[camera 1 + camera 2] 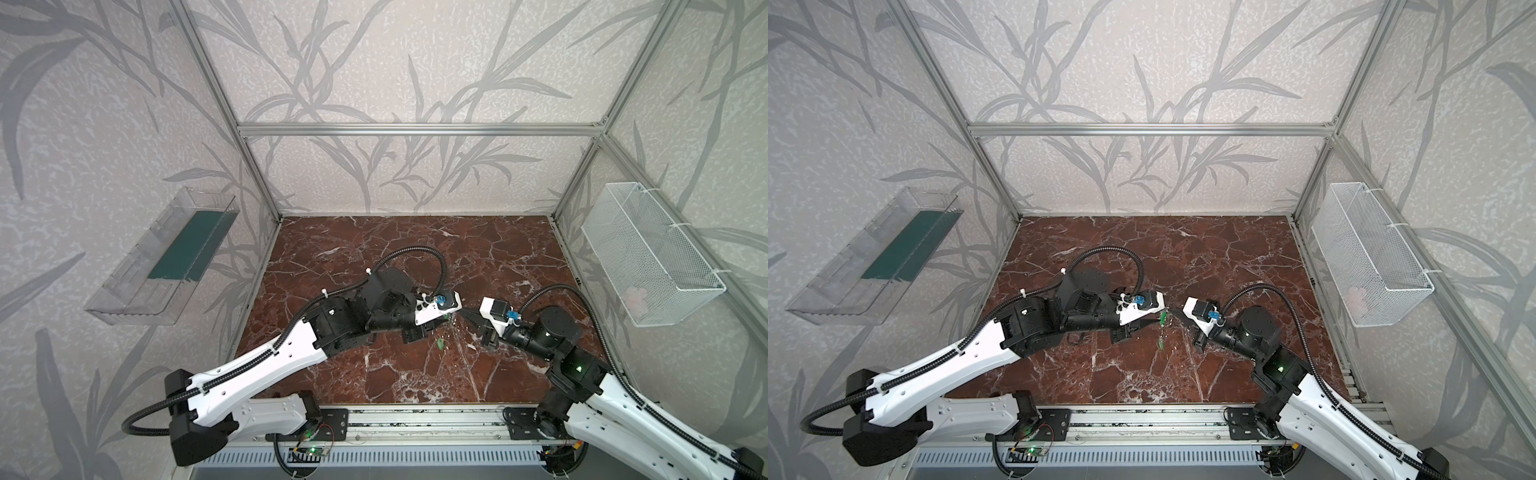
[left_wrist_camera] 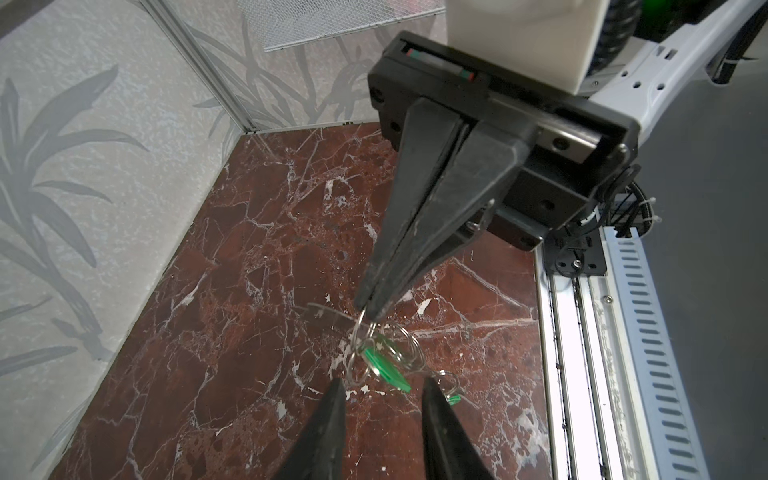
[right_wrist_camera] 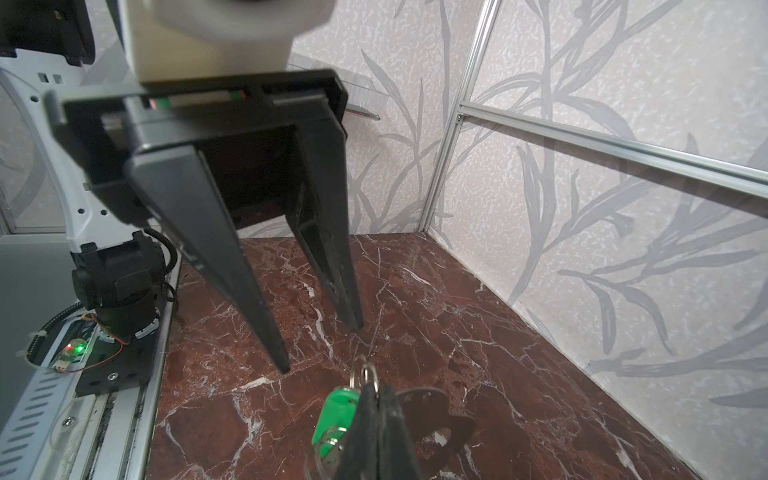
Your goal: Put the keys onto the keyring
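Pinching the wire keyring (image 2: 360, 332) above mid-surface, right fingers (image 2: 365, 305) shut, one green key (image 2: 384, 368) dangling at its 6 o'clock; left fingers (image 3: 357, 320), part-open and empty, should retreat slowly.

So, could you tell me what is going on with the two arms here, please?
The right gripper is shut on a metal ring, holding it above the marble table. A green key tag hangs from the linked rings. The left gripper faces it with fingers apart, holding nothing. A second green tag shows lower down in a top view.
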Available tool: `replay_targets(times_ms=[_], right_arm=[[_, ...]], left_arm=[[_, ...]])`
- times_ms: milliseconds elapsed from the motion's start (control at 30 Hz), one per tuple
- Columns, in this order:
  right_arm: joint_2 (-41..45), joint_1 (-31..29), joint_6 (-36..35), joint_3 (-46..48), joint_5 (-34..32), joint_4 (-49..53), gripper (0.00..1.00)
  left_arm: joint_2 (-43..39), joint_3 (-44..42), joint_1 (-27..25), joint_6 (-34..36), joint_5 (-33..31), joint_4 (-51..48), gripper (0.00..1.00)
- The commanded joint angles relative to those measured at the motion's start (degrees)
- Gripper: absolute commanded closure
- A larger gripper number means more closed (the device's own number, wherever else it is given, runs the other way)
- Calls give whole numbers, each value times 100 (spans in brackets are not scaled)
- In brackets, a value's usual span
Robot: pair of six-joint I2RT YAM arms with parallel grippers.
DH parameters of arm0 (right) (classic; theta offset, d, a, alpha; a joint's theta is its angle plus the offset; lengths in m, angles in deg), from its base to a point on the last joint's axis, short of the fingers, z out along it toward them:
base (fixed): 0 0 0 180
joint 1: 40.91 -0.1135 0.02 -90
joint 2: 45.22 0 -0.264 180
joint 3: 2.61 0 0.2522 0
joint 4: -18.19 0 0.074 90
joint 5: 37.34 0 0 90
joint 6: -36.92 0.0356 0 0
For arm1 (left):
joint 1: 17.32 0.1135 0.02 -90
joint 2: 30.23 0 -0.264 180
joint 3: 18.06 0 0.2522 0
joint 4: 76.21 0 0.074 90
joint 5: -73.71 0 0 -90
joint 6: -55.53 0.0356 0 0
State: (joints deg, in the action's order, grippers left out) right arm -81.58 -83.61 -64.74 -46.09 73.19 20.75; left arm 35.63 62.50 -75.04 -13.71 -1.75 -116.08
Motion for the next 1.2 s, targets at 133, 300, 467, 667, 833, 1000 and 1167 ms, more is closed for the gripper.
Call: replay_targets(times_ms=[133,300,467,667,833,1000,1167], right_arm=[[47,-17,129,1,-120,-541,100],[92,-13,146,18,-113,-556,100],[139,-19,184,62,-93,-593,100],[146,-18,214,62,-76,-676,100],[102,-19,246,71,-45,-755,100],[148,-20,226,89,-84,-763,100],[208,-12,189,116,-93,-775,100]], left_arm=[[-191,-571,45,-738,-139,1141,80],[-205,-765,58,-1008,-71,1380,81],[-158,-827,58,-1099,10,1539,81],[-17,-797,59,-1065,-188,1445,82],[63,-773,58,-1003,-154,1384,82],[101,-761,58,-928,-105,1398,92],[163,-655,67,-786,9,1180,99]])
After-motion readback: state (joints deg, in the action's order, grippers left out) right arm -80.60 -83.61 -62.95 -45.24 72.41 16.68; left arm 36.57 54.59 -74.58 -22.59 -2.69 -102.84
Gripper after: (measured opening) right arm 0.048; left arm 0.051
